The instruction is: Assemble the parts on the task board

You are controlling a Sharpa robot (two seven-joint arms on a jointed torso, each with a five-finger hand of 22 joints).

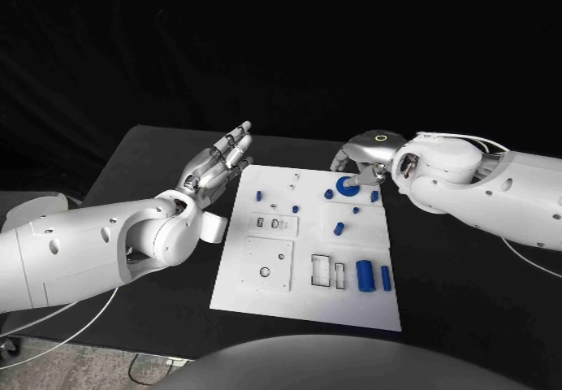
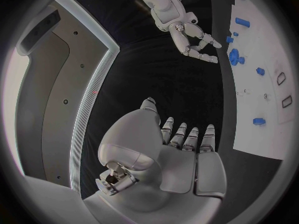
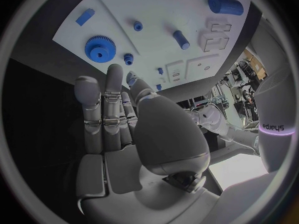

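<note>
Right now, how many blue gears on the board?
2: large gear at the board's far right corner, small gear beside it, both by the right robot hand. Others may be hidden.

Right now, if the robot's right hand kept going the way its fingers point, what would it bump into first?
Probably the big blue gear on the task board; the right hand has its fingers aimed at it, though depth is unclear.

Glossy white arm shells, silver left hand (image 1: 217,166), right hand (image 1: 365,158), thin white cables

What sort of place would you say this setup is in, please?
Probably a robotics lab test bench: a black table against a dark backdrop, a white task board with blue parts such as a gear, and cluttered shelving in the right wrist view.
</note>
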